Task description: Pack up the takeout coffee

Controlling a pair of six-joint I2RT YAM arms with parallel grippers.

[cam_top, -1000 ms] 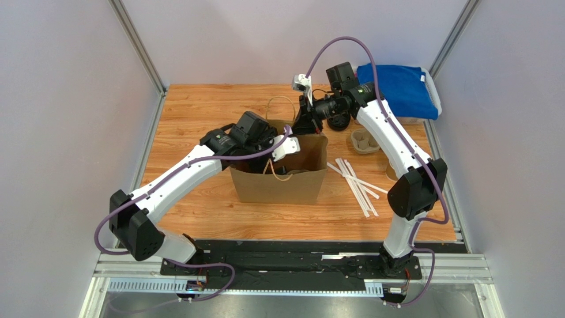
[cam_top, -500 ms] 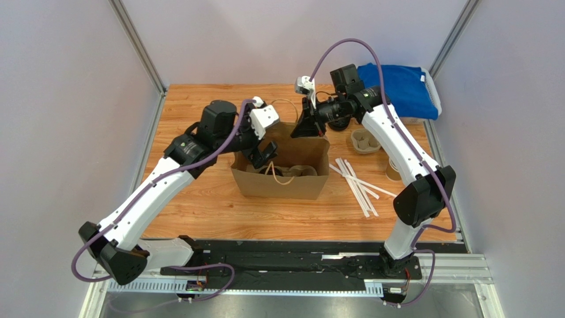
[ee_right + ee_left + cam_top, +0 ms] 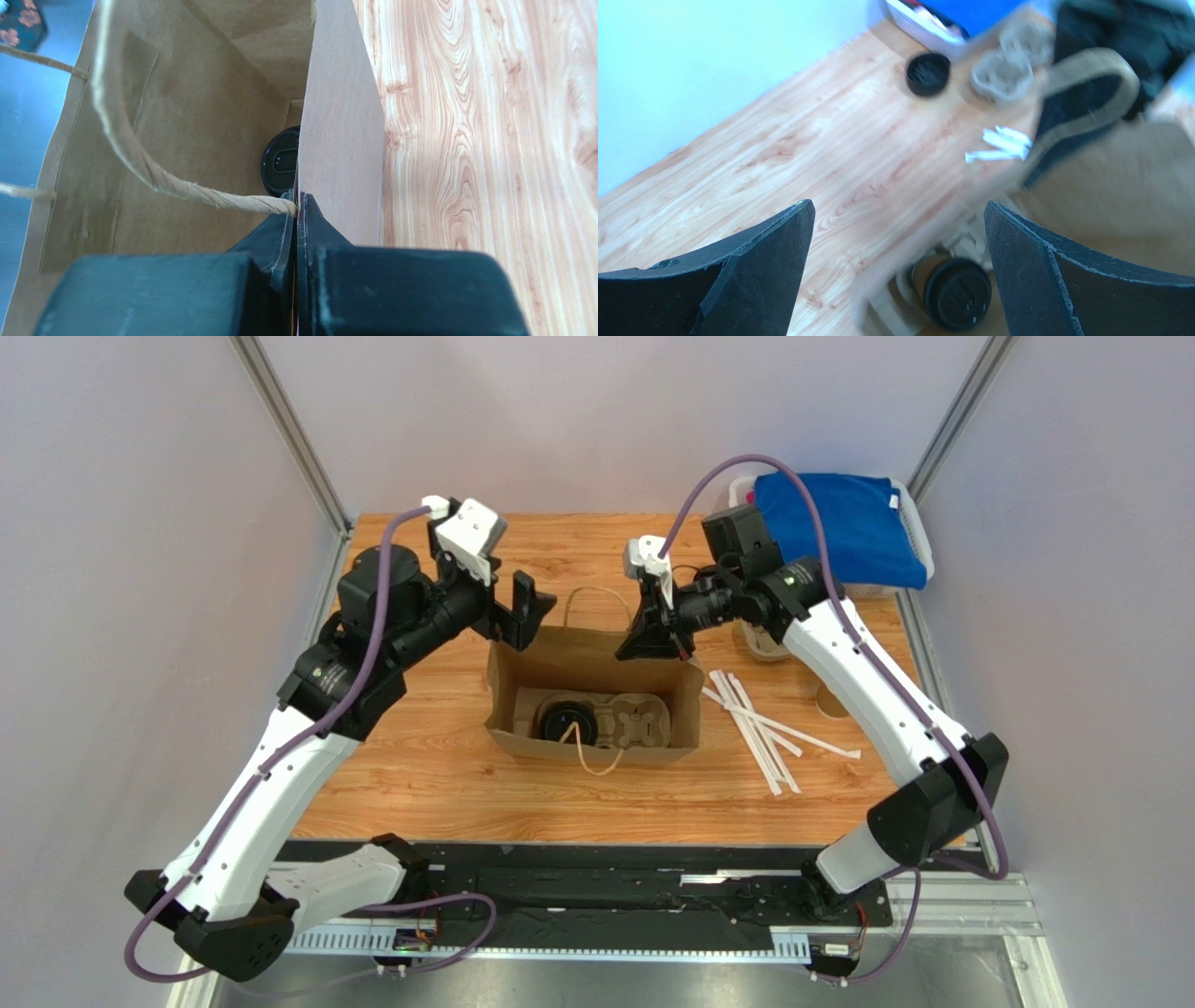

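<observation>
One takeout coffee [image 3: 568,720] sits inside the bag [image 3: 554,655], well below the wide-apart left jaws; right jaws pinch the bag's rim.

Takeout coffee [image 3: 570,720] inside paper bag [image 3: 533,746].

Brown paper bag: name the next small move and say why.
Probably open the right fingers to release the brown paper bag wall: the black-lidded paper coffee cup already sits inside, and the left fingers are open, empty and clear of the bag.
</observation>
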